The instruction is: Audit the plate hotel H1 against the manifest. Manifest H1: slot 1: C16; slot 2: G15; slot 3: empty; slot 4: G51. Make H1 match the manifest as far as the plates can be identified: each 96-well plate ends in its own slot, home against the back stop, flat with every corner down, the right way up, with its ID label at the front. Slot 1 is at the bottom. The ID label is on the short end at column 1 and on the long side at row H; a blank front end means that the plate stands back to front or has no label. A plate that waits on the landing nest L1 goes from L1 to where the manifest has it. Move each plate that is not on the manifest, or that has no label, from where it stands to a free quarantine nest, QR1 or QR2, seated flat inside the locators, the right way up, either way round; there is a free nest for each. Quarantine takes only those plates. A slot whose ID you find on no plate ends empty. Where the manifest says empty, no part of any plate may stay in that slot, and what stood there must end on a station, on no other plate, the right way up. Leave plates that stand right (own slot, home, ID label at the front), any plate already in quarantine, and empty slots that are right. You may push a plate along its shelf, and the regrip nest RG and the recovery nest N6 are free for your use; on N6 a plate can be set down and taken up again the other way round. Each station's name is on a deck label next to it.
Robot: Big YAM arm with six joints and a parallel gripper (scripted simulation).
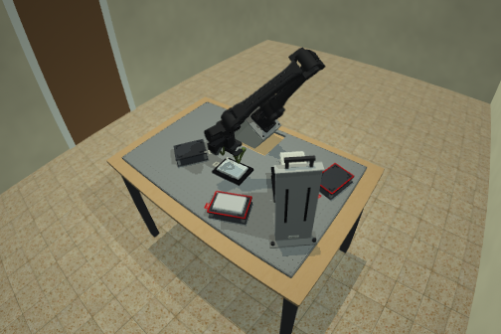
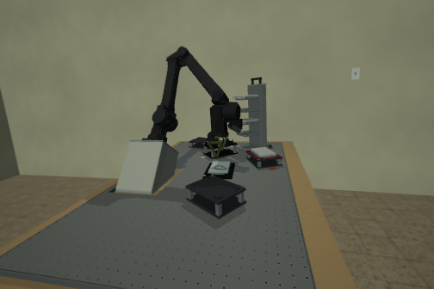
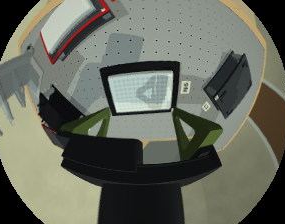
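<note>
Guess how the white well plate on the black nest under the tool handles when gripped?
The well plate looks like a flat, rigid slab, so probably stiff. Low and wide in its black nest, it is unlikely to tip or roll. Its smooth edges may slip between the open tool fingers unless squared.

Even dim overhead light; soft shadows under table (image 1: 318,276); wrist view fisheye-warped, dark vignette; all views soft.

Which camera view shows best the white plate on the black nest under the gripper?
The wrist view: the white plate fills its center, seen from straight above between the open gripper fingers, with its well grid visible. The top view shows it small and partly behind the gripper; the exterior view shows it small, at a low angle.
</note>
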